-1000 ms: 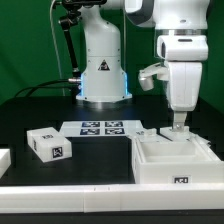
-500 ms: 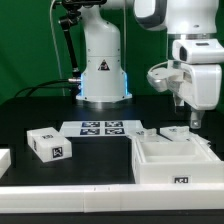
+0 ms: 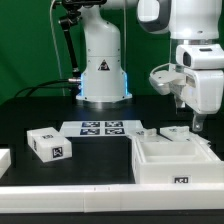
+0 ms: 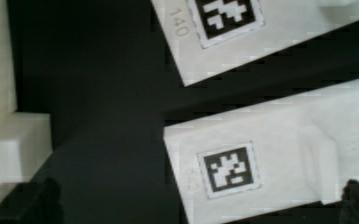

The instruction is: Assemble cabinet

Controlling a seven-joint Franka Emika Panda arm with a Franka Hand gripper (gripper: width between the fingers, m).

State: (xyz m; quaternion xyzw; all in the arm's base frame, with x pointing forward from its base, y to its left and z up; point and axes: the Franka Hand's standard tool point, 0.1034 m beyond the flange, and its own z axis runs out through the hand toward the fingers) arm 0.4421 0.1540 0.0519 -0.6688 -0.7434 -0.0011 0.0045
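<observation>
Exterior view, front to back.

A white rail (image 3: 70, 192) runs along the near edge of the black table (image 3: 100, 160).

Just behind it, on the exterior view's right, the cabinet (image 3: 160, 172) sits flat on the table. Its open side faces up, the inner walls are visible, and 1 square tag shows on the front face.

On the exterior view's left is a tagged white block (image 3: 48, 144), turned slightly, with 3 tags showing. A further white piece (image 3: 3, 158) is cut off by the frame edge.

Mid-table, the marker board (image 3: 100, 127) lies flat, a little further back than the block and the cabinet.

Just beyond the cabinet's rear rim are 2 small parts: a small white part (image 3: 150, 132) and a second small white part (image 3: 180, 131).

The gripper (image 3: 197, 124) hangs over the cabinet's far right corner with its fingers pointing down, clear of the cabinet. The jaw gap cannot be read from this view.

In the wrist view, the 2 dark fingertips (image 4: 348, 203) sit at opposite edges, spread wide. A tagged white panel (image 4: 247, 165) lies below, between them. A second tagged panel (image 4: 220, 20) lies across a strip of black table, and a plain white piece (image 4: 7, 140) lies to one side. I cannot tell which parts these are.

Farthest back are the white robot base (image 3: 102, 70), with a triangular label, and the green backdrop (image 3: 30, 40).
</observation>
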